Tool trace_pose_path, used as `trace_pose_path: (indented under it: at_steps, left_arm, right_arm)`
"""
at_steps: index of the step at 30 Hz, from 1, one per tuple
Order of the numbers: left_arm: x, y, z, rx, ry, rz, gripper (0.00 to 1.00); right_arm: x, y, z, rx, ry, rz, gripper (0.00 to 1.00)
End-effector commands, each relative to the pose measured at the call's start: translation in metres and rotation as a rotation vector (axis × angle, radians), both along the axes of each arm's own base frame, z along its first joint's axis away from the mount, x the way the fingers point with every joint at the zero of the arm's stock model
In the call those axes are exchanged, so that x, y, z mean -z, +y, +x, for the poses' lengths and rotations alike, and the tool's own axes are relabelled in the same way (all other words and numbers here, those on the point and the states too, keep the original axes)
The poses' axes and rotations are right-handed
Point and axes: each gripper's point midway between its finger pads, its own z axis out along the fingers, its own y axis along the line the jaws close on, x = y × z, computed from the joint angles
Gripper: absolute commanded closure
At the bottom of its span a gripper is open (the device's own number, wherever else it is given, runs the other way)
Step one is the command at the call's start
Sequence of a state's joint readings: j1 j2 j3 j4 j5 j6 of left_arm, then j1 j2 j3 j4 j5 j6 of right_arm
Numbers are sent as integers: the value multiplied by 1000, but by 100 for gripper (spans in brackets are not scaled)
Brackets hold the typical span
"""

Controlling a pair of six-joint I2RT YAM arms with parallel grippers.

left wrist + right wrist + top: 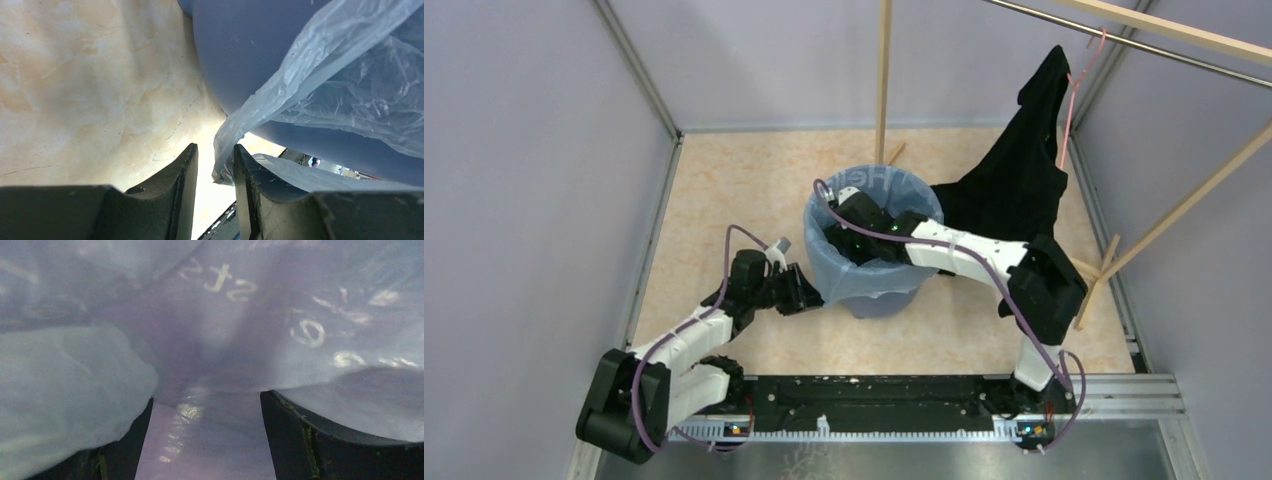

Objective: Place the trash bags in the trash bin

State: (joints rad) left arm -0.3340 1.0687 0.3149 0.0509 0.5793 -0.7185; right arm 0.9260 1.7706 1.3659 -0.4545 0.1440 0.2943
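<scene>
"While the arms are at the trash bin [235, 55], where does the trash bag [861, 283] lie?" asks the supervisor.

"It is spread over the bin's mouth like a liner, with pale printed lettering showing on the far inner side. One flap hangs down the outside at the near-left. The bin stands upright on the beige marbled table [724, 190]."

"Left gripper [215, 148]?"

"Low beside the bin, on its near-left. The jaws stand parted. A twisted end of the hanging flap sits in the gap, against one finger only, and is not squeezed between the two."

"Right gripper [206, 401]?"

"It reaches over the rim from the right and down inside the bin. The jaws are spread wide, and the film lies across the gap and billows around both fingers. I see no fold clamped."

"Anything else on site?"

"A black garment [1014, 185] on a pink hanger [1072, 95] hangs at the far right. Its lower corner comes close to the bin's far-right rim — touching or not, I cannot tell."
</scene>
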Motion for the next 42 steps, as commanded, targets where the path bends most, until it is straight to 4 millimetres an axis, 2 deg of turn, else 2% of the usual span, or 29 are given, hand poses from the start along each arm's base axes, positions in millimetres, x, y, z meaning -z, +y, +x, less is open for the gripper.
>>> trace_pose_path:
  at_steps: [1,3,8,12,14,16,21,26,29,31,38,40,42]
  left_arm:
    - [-12,-2,5,22,-60,-2,61]
    - [-13,-1,5,18,-64,1,60]
    - [-15,0,6,15,-75,6,59]
    - [-14,0,6,16,-74,8,56]
    - [-14,0,5,20,-75,6,54]
    - [-15,-1,4,24,-74,4,53]
    - [-18,2,-1,30,-71,14,47]
    - [-25,5,-1,13,-100,22,44]
    - [-27,3,-1,19,-102,12,43]
    - [-28,2,0,24,-102,8,43]
    - [-36,4,2,18,-123,20,41]
    - [-41,6,1,10,-132,24,40]
    - [-44,9,-1,-6,-140,33,35]
  right_arm:
    - [-17,17,7,-2,-18,83,21]
    - [-28,0,8,19,-53,37,20]
    - [-79,-39,-6,57,-132,38,15]
    - [-101,-61,-16,78,-175,66,7]
    - [-97,-70,-14,101,-205,64,2]
    - [-86,-70,-11,116,-188,70,1]
    - [-56,-49,2,117,-147,58,9]
    - [-13,-34,22,155,-133,9,13]
    - [12,-27,23,175,-107,34,13]
    - [22,-23,22,183,-97,58,12]
    - [22,-18,24,188,-109,85,9]
    - [9,-16,23,181,-116,89,9]
    - [-14,-15,22,172,-133,107,8]
